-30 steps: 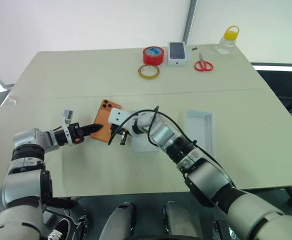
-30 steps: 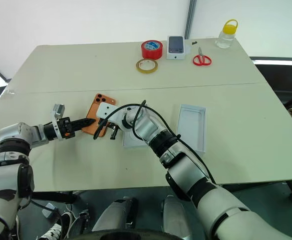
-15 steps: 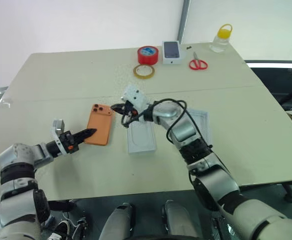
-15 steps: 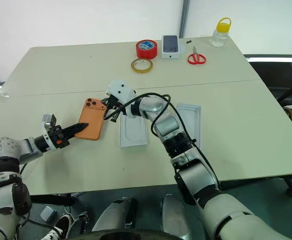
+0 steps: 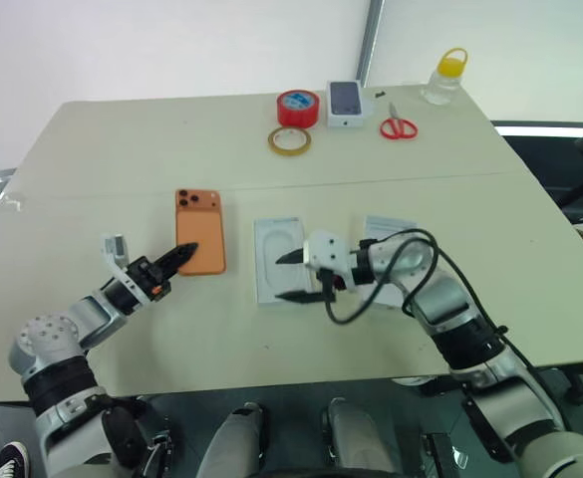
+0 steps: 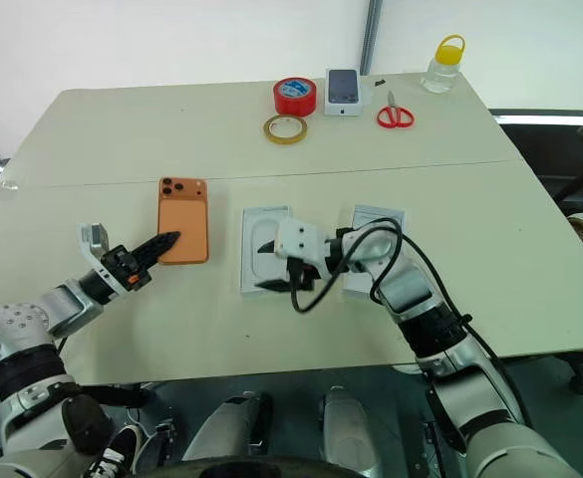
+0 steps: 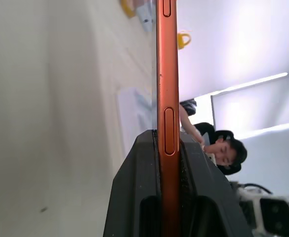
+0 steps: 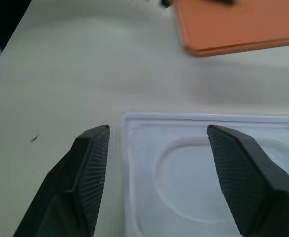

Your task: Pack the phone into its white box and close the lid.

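In the left eye view, the phone (image 5: 199, 230) is held camera-side up above the table (image 5: 122, 149), its lenses at the far corner. The left gripper (image 5: 181, 253) has its fingers closed on the phone's left edge. To the right of the phone a white tray with a rounded oblong outline (image 5: 277, 259) lies flat. The right gripper (image 5: 293, 276) hangs over that tray's near end with its fingers spread, holding nothing. Just right of it another white tray (image 5: 391, 232) shows partly behind the right arm; which one is the box and which the lid cannot be told. Along the far edge stand a red tape roll (image 5: 298, 107), a tan tape ring (image 5: 289, 140), a small box with a phone picture (image 5: 347, 104), scissors (image 5: 398, 125) and a yellow-capped bottle (image 5: 444, 78).

In the left wrist view, the two black fingers (image 7: 139, 187) press on either face of the phone (image 7: 166, 74), seen edge-on.

In the right wrist view, the fingers (image 8: 87, 168) stand well apart above the outlined tray (image 8: 193, 163), with a corner of the phone (image 8: 233, 24) beyond it.
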Controlling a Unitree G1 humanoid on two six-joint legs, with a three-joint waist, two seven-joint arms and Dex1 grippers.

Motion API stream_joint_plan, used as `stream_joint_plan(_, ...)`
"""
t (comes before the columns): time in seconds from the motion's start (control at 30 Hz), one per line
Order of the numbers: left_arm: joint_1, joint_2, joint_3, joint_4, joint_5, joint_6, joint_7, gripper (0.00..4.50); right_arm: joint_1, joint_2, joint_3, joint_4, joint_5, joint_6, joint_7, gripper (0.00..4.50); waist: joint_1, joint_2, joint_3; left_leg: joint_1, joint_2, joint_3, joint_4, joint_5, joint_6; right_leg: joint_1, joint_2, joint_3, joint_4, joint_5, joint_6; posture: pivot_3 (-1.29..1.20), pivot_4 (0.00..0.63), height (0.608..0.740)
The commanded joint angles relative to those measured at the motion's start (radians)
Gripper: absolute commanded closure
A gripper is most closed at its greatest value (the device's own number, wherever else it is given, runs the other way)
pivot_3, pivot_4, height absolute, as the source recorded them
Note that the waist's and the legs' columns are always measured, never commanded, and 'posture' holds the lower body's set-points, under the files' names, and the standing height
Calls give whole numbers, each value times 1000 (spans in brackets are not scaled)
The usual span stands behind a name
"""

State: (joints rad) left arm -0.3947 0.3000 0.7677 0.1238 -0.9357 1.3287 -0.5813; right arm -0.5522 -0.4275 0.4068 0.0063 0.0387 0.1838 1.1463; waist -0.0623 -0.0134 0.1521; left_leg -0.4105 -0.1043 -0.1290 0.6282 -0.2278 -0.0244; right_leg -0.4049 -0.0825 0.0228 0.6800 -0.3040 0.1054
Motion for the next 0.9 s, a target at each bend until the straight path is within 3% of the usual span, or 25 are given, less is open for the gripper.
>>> stream_joint_plan(0.03,11,-6,31,-73,-82,-9,55,4500,1,-15,20,-33,-13,-73,14,1542,1,0,0,0,0,0,0,0,0,0,0,0,0,0,0,0,150,740)
stream_joint_plan(0.37,49,-30,-18,-113,-180,-28,161,4500,0,-21,57,79,-109,-176,-30,1542,27,-4,2,0,0,0,1,0,0,2,0,0,-3,0,0,0,150,740)
stream_joint_plan(0.53,65,-35,-36,-109,-208,-41,185,4500,5,-25,46,81,-102,-185,-24,3819,25,-4,2,0,0,0,0,2,-4,3,0,-1,-6,0,0,0,150,740)
stream_joint_plan(0.77,76,-22,-59,-101,-244,-58,203,4500,11,-23,44,75,-96,-172,-22,3819,25,-4,2,0,0,0,0,2,-4,3,0,-1,-6,0,0,0,150,740)
stream_joint_plan(0.83,75,-20,-65,-101,-253,-62,211,4500,13,-19,47,81,-104,-163,-30,4396,25,-4,2,0,0,0,0,2,-4,4,0,-1,-7,0,0,0,150,740)
stream_joint_plan(0.9,77,-17,-71,-100,-262,-68,217,4500,13,-13,50,82,-105,-157,-36,4468,25,-4,2,0,0,0,0,2,-4,4,0,-1,-7,0,0,0,150,740)
